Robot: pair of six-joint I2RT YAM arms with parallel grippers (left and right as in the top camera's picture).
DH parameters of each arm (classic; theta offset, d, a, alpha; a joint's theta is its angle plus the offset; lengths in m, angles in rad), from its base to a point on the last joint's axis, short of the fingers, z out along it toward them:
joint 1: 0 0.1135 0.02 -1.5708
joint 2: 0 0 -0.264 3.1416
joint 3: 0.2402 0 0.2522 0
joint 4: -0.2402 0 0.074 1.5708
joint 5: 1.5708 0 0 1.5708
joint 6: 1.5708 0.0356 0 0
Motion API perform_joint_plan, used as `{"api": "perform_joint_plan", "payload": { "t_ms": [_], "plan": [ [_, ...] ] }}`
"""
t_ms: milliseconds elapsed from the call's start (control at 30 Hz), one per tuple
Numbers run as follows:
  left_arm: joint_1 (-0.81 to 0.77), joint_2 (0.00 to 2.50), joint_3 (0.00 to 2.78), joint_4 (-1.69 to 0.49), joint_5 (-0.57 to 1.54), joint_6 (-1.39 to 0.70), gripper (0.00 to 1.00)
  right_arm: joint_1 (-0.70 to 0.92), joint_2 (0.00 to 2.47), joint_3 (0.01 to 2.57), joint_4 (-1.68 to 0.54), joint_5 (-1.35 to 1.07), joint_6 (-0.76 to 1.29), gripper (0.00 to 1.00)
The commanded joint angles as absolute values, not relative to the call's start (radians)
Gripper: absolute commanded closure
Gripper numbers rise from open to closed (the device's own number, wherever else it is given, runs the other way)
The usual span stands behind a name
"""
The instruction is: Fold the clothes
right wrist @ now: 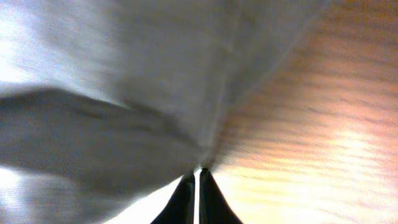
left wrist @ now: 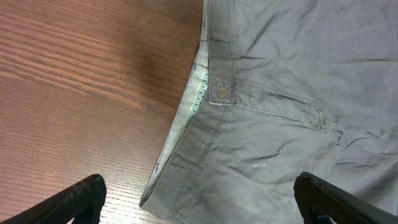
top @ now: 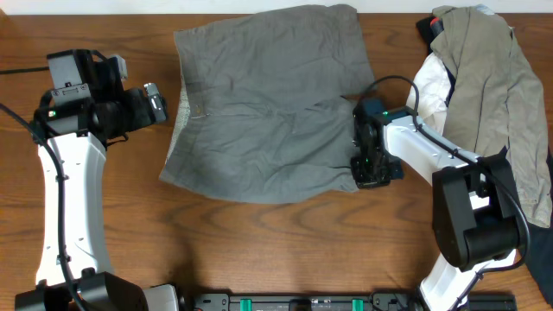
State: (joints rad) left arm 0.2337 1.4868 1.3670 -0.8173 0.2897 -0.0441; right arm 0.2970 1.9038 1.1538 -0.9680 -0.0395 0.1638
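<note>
The mid-grey shorts [top: 268, 104] lie spread flat on the wooden table, waistband to the left, two legs to the right. My left gripper [top: 158, 105] is open and empty just left of the waistband. In the left wrist view the jaws [left wrist: 199, 200] straddle the pale inner waistband [left wrist: 194, 99], with the button and a stitched pocket of the shorts [left wrist: 280, 124] beyond. My right gripper [top: 359, 149] sits at the hem of the near leg. In the right wrist view its fingers [right wrist: 199, 175] are shut on the edge of the grey fabric [right wrist: 124, 93].
A pile of other clothes lies at the right edge: a khaki-tan garment [top: 488, 78] over a white one [top: 430, 91], with a dark piece [top: 543, 194] beside my right arm's base. Bare wood [top: 259, 250] shows in front of the shorts.
</note>
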Motion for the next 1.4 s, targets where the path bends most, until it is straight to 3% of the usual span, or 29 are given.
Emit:
{"api": "perform_joint_plan", "payload": {
  "t_ms": [0,133,467,667,800,933,967,1000,1100,1367],
  "plan": [
    [0.229,1.498,1.361,-0.825,0.302,-0.025,0.02,0.307,1.909,1.174,-0.956,-0.206,0.129,0.86],
    [0.229,1.498,1.359,-0.825,0.302,-0.025,0.02,0.315,1.909,1.174,-0.932,-0.278,0.139,0.71],
    [0.229,1.498,1.359,-0.825,0.302,-0.019,0.02,0.282,1.909,1.174,-0.836,-0.489,0.171,0.59],
    [0.229,1.498,1.359,-0.825,0.302,-0.019,0.02,0.278,1.909,1.174,-0.747,-0.549,0.171,0.37],
    [0.229,1.498,1.359,-0.824,0.302,-0.019,0.02,0.282,1.909,1.174,-0.697,-0.592,0.171,0.35],
    [0.229,1.498,1.359,-0.824,0.302,-0.019,0.02,0.292,1.909,1.174,-0.645,-0.637,0.188,0.41],
    [0.229,1.498,1.359,-0.824,0.302,-0.019,0.02,0.295,1.909,1.174,-0.64,-0.636,0.198,0.48],
    [0.229,1.498,1.359,-0.825,0.302,-0.019,0.02,0.296,1.909,1.174,-0.639,-0.636,0.2,0.65],
    [0.229,1.498,1.359,-0.825,0.302,-0.019,0.02,0.286,1.908,1.175,-0.65,-0.626,0.213,0.99],
    [0.229,1.498,1.359,-0.824,0.302,-0.019,0.02,0.177,1.85,1.378,-1.072,-0.375,0.009,0.99]
  ]
}}
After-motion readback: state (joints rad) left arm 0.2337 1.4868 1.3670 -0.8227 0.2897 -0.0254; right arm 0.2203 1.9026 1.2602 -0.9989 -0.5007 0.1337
